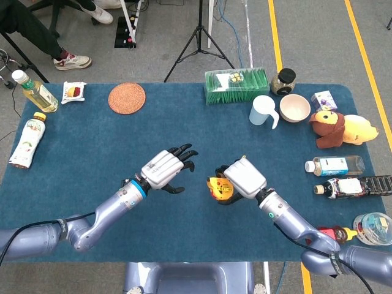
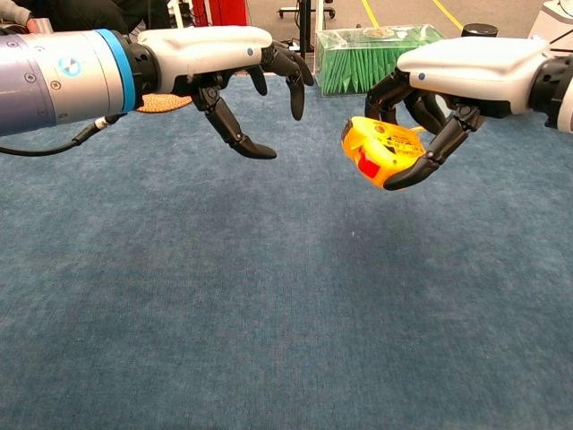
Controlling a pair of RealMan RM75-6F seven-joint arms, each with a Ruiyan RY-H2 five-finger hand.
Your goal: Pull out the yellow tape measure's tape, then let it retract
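My right hand (image 1: 240,179) (image 2: 448,90) grips the yellow tape measure (image 1: 218,188) (image 2: 381,150) and holds it lifted above the blue table cloth (image 2: 269,313). The case has a red button on its lower face, and no tape shows pulled out. My left hand (image 1: 166,168) (image 2: 228,67) hovers a short way to the left of the tape measure, fingers spread and holding nothing. A clear gap separates its fingertips (image 2: 295,90) from the yellow case.
At the back stand a green box (image 1: 237,86), a white cup (image 1: 263,111), a bowl (image 1: 294,108) and a woven coaster (image 1: 127,97). Bottles (image 1: 335,165) and a plush toy (image 1: 340,128) lie at the right; two bottles (image 1: 27,144) lie at the left edge.
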